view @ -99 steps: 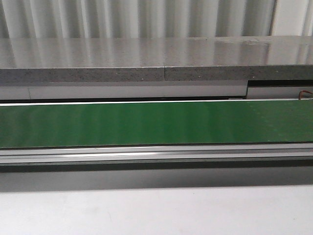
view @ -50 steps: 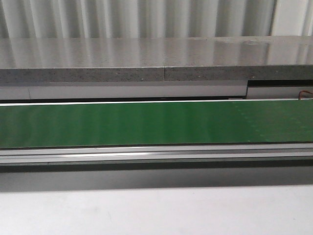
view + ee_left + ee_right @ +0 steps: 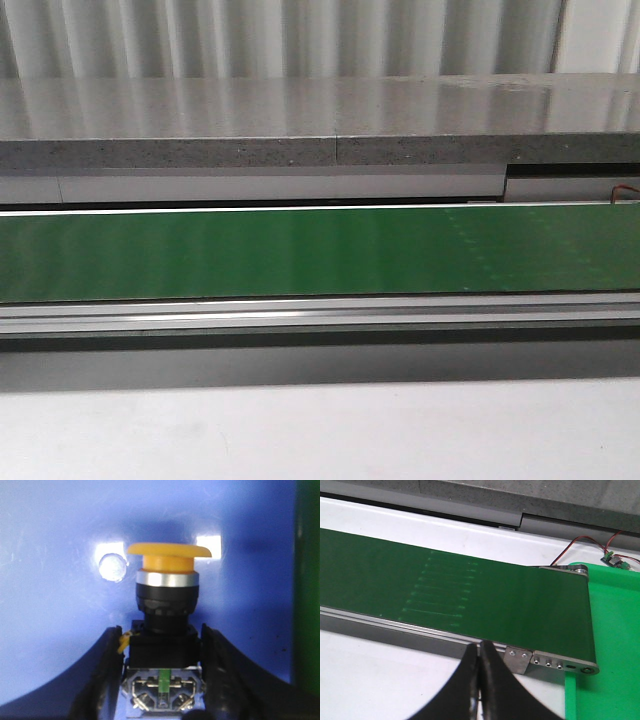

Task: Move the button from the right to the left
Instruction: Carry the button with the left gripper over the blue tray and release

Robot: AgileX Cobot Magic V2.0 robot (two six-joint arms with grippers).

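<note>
Button point(image 3: 165, 610) sits gripped by its contact block in the left hand point(image 3: 162, 680), yellow cap pointing at a blue surface point(image 3: 50, 580) just beside the green conveyor belt point(image 3: 470, 595). Right hand point(image 3: 480, 680) clenched, empty, above the belt's near edge. Judged best: lower gently, release only once it rests flat.

The conveyor belt point(image 3: 300, 250) runs from 9 o'clock to 3 o'clock across the front view. A stone ledge point(image 3: 300, 125) lies behind it at 12 o'clock, and the table point(image 3: 320, 430) lies before it at 6 o'clock. Beyond the belt's end lies a tray point(image 3: 610, 645), with a wired part point(image 3: 612, 560) at its far edge. The button point(image 3: 165, 605) sits between the left gripper's point(image 3: 162, 675) fingers, over a bin floor point(image 3: 50, 580). The right gripper point(image 3: 479, 680) hangs over the table, just before the belt's near rail point(image 3: 385, 627).
</note>
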